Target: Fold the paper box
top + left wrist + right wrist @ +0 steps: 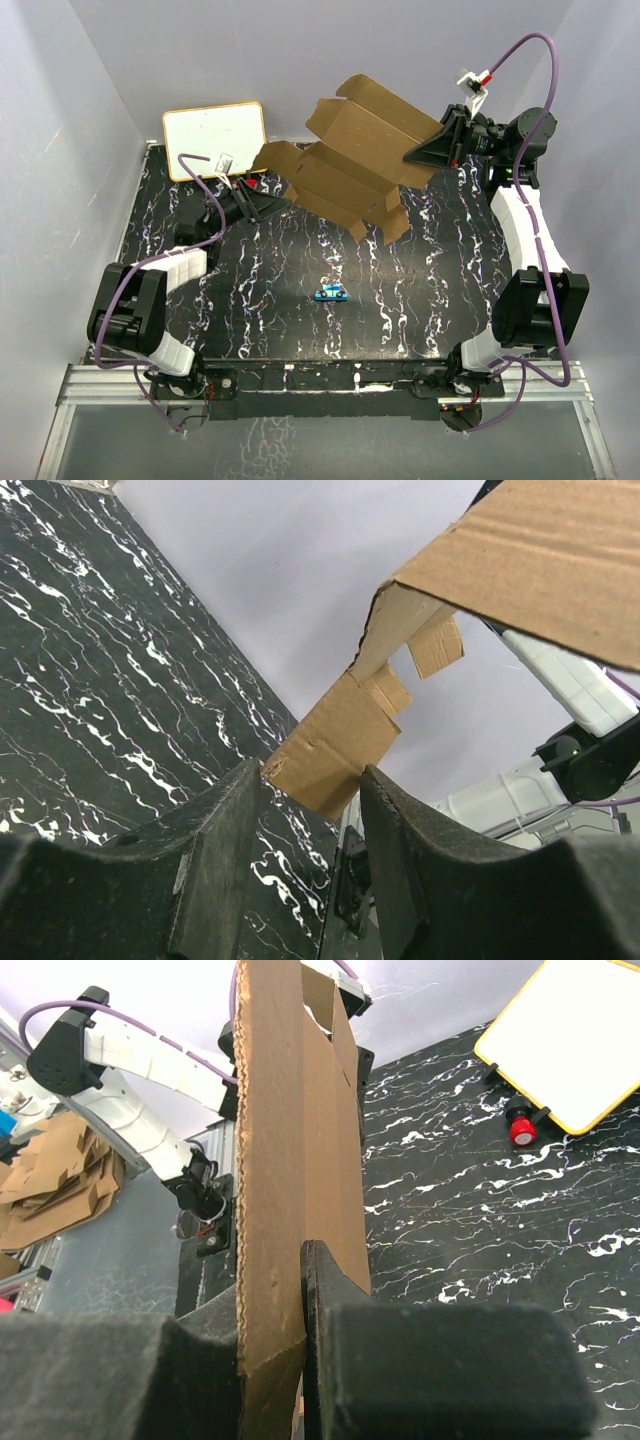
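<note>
The paper box [350, 150] is a brown die-cut cardboard sheet with flaps, held tilted in the air over the back of the table. My right gripper [422, 154] is shut on its right edge; in the right wrist view the sheet [270, 1140] stands edge-on, pinched in that gripper [275, 1290]. My left gripper [277, 203] is open, just below the sheet's left flap. In the left wrist view the corner of that flap [330, 745] lies at the gap of the open left gripper [310, 775], close to the left fingertip [245, 780].
A white board with a tan frame [213, 138] lies at the back left, with a red knob [521, 1130] beside it. A small blue toy [329, 292] sits mid-table. Grey walls close three sides. Spare cardboard sheets [50, 1180] lie off the table.
</note>
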Robot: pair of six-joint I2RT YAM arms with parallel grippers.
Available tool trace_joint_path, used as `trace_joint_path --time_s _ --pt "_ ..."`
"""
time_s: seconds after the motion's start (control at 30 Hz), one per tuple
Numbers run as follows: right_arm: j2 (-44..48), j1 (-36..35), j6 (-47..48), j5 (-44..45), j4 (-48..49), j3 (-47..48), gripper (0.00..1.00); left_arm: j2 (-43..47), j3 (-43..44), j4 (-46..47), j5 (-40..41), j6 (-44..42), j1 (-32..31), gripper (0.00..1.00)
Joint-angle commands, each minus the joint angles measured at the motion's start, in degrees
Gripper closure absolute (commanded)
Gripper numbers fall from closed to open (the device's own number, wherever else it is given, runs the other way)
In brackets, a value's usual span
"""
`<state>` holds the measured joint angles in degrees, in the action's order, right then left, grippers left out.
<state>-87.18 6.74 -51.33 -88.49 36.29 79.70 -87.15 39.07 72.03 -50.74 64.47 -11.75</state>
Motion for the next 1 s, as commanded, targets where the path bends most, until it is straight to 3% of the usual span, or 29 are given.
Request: trace_joint_path --time_s 0.0,0.2,0.5,0.7,0.9,0.97 --pt "1.4 -0.3 0.4 0.5 3.3 0.1 0.92 0.5 2.6 0.0 0.7 -4.1 -0.3 0.56" --pt "1.2 -0.4 0.1 0.4 3.4 0.2 0.92 2.0 2.9 -6.8 1.4 -9.8 -0.3 0.49" --pt "1.5 -0.6 -2.5 0.4 5.9 0.1 0.92 2.1 3.1 -5.1 2.9 -11.4 -0.3 0.44" --pt "1.2 -0.6 -2.9 0.9 5.7 0.6 0.92 4.0 -3.9 11.6 1.2 -4.7 2.0 0.38" --pt "0.2 -0.6 -3.9 2.4 5.7 1.5 0.92 4.4 -11.0 29.4 3.3 10.0 11.8 0.29" --pt "-0.3 -0.5 -3.7 4.1 4.1 2.2 0.92 4.2 -10.3 31.1 3.9 13.2 13.9 0.29"
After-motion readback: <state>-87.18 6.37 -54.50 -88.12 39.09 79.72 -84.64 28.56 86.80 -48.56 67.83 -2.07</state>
